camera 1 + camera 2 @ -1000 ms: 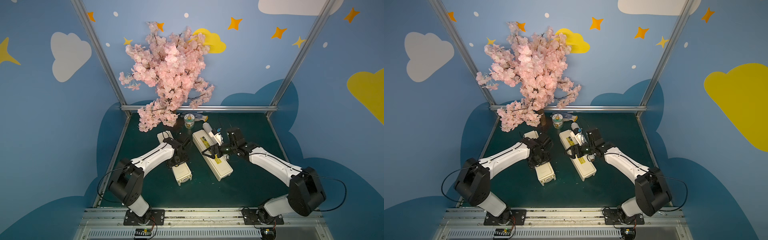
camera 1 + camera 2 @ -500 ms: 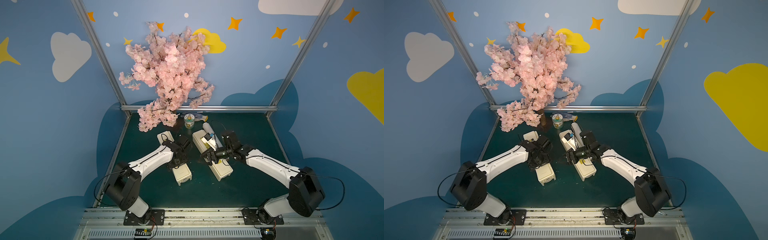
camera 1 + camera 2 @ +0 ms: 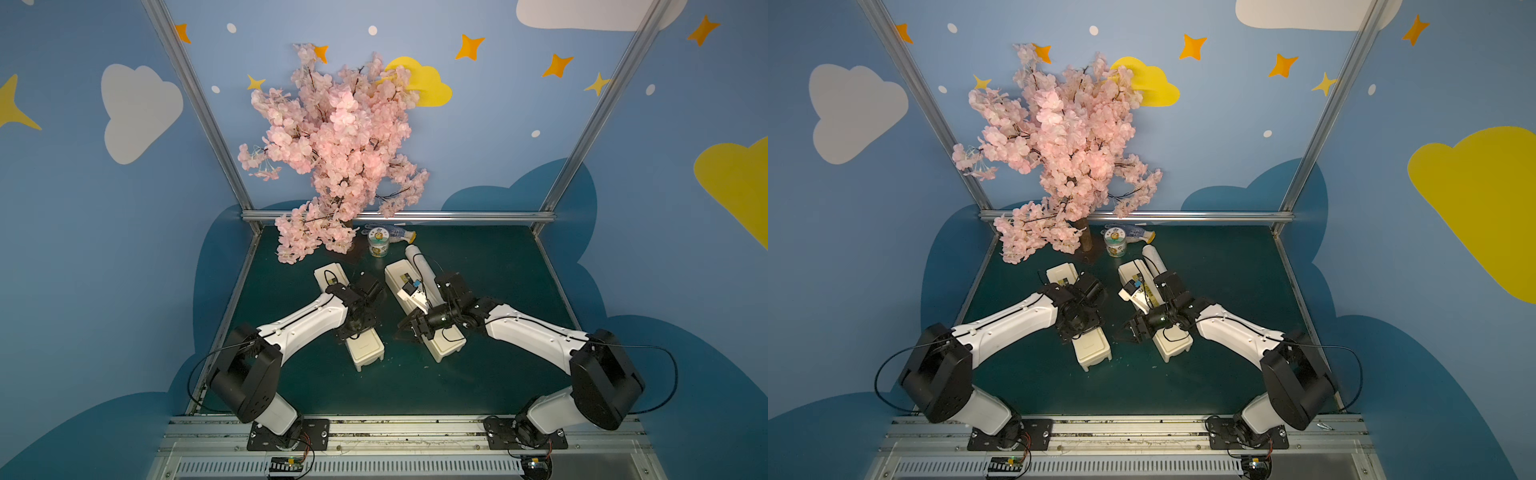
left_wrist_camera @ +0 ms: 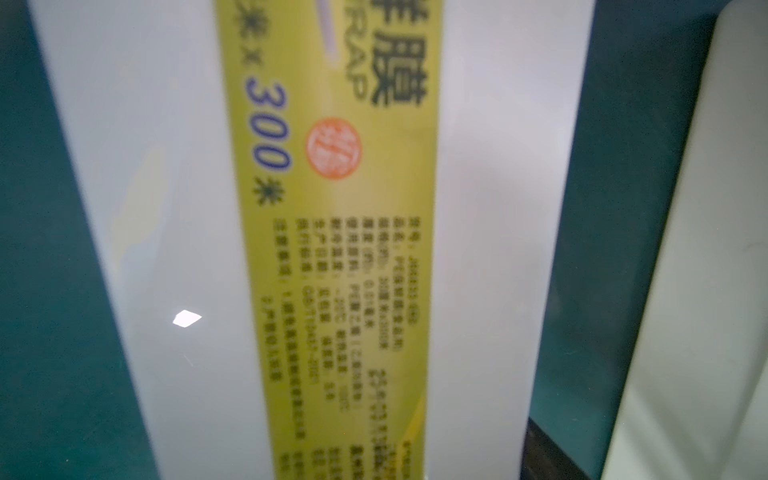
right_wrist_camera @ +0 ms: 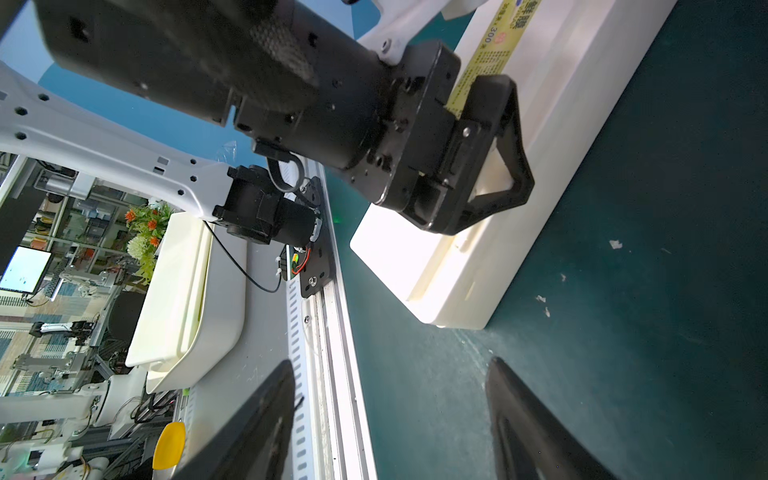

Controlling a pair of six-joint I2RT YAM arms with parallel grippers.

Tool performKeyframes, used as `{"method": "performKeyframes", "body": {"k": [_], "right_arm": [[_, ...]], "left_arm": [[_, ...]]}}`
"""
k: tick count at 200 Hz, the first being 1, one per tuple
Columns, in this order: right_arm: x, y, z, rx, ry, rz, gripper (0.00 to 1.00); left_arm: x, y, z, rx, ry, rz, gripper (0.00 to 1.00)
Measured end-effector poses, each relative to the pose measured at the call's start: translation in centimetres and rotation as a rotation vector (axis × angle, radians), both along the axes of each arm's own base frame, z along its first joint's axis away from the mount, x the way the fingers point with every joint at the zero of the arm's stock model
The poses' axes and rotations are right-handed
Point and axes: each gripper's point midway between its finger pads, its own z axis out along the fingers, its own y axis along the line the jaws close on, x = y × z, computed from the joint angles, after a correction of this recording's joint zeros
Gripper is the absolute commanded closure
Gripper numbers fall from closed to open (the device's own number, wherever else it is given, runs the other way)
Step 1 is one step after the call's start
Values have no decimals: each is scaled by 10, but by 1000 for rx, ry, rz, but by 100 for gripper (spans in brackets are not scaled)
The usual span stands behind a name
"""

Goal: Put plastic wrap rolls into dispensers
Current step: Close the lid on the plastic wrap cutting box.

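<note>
Two cream dispensers lie side by side on the green mat. My left gripper [image 3: 353, 322] sits low over the middle of the left dispenser [image 3: 368, 351], with its jaws straddling the box's width. Its yellow-labelled lid [image 4: 498, 208] fills the left wrist view. One black finger [image 5: 513, 133] shows against the box; whether the jaws press on it is hidden. My right gripper [image 5: 395, 415] hangs open and empty over the mat, between the near ends and beside the right dispenser [image 3: 449, 347]. One plastic wrap roll [image 3: 420, 264] lies along that dispenser's far right side.
A small round jar [image 3: 379, 245] and a glove with a yellow cuff are at the back near the pink blossom tree [image 3: 332, 145]. The metal base rail [image 3: 374, 428] runs along the front edge. White scraps [image 5: 615, 244] dot the mat.
My right gripper has swung off the middle of the right dispenser toward the near left, into the gap between the boxes, and its jaws have narrowed a little. The left arm has barely moved.
</note>
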Motion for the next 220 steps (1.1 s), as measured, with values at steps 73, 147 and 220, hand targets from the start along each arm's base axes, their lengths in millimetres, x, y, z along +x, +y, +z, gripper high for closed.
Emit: {"method": "performKeyframes", "body": {"k": [73, 147, 220], "right_arm": [[-11, 3, -11, -11, -14, 27, 30], [-15, 17, -56, -91, 78, 38, 32], [-8, 41, -61, -64, 80, 39, 26]], "left_arm": [[-1, -1, -1, -8, -7, 18, 14], [-1, 0, -2, 4, -10, 6, 12], [-1, 0, -5, 5, -5, -3, 10]]}}
